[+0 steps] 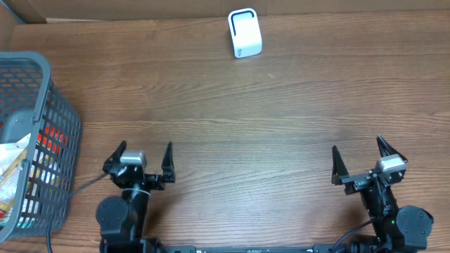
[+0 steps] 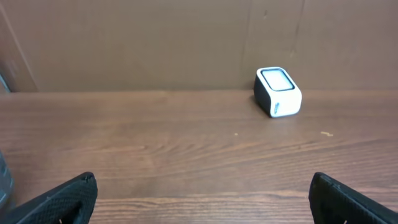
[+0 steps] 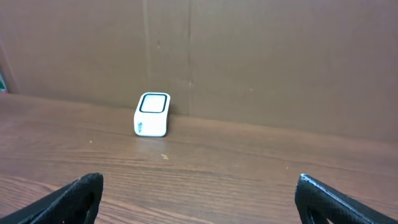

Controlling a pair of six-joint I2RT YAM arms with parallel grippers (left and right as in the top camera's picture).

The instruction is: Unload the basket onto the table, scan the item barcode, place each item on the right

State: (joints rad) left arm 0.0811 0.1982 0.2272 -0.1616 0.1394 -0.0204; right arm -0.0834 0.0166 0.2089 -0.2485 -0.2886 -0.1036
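Wide-open left hand [image 1: 145, 147] and right hand [image 1: 357, 145], scanner [image 1: 245, 33] well beyond

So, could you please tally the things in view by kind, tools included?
White scanner: 1
Grey basket: 1
Tools, both open: 2 (left tool, right tool)
Items inside the basket: too jumbled to count
Total: 4

Scanner [image 1: 245, 33] sits at the table's [image 1: 211, 105] far edge; basket [image 1: 60, 133] stands at the left edge, packets [image 1: 17, 165] lying inside it.
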